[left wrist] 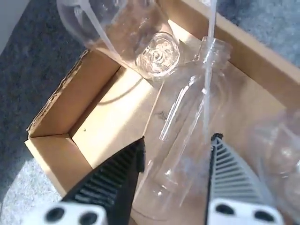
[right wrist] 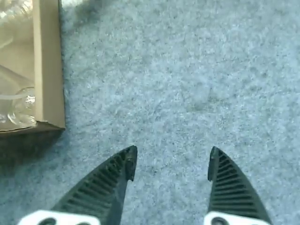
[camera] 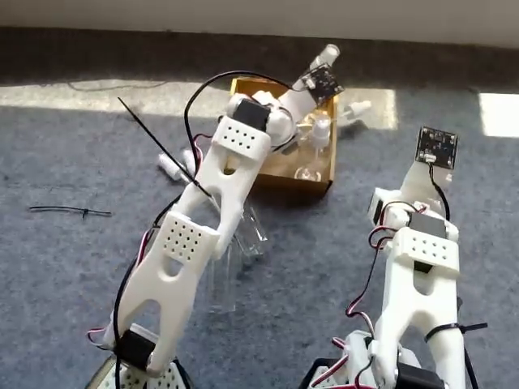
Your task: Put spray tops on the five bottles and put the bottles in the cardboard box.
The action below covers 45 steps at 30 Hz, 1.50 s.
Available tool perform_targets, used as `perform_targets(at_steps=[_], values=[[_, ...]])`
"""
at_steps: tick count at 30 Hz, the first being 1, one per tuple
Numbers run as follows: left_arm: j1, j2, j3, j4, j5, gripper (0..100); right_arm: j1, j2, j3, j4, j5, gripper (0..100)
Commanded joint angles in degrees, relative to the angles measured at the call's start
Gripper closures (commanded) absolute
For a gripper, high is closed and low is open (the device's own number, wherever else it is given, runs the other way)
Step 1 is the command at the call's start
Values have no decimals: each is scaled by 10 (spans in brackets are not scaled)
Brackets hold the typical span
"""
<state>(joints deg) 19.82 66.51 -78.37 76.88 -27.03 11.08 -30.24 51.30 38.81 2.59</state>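
Left gripper (left wrist: 178, 139) is held with fingers apart either side of a clear bottle (left wrist: 187, 117) lying in the cardboard box (left wrist: 101, 131), right gripper (right wrist: 173, 149) likewise spread over carpet (right wrist: 187, 70) just right of it, so boxing looks to be the step and a clean lift-out is probably needed next.

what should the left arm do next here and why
Probably lift the left gripper straight up out of the cardboard box. Its jaws stand open on either side of a clear bottle that already lies in the box with a dip tube in its neck, so that one looks delivered. More clear bottles wait on the carpet under the arm.
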Motion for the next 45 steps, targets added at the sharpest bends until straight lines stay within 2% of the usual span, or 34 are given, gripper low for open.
perform_targets(at_steps=[1, 18, 23, 30, 37, 45], values=[[9, 10, -24, -1, -3, 789, 3, -22, -11, -1, -2, 786], [8, 37, -25, -1, -4, 784, 3, -22, -11, -1, -2, 786], [9, 37, -23, 3, -48, 737, 3, -22, -11, -1, -2, 786], [9, 38, -22, 1, -51, 738, 3, -22, -11, -1, -2, 786], [9, 36, -25, -1, -51, 843, 3, -22, -11, -1, -2, 786], [9, 35, -76, 8, -51, 849, 3, -22, -11, -1, -2, 786]])
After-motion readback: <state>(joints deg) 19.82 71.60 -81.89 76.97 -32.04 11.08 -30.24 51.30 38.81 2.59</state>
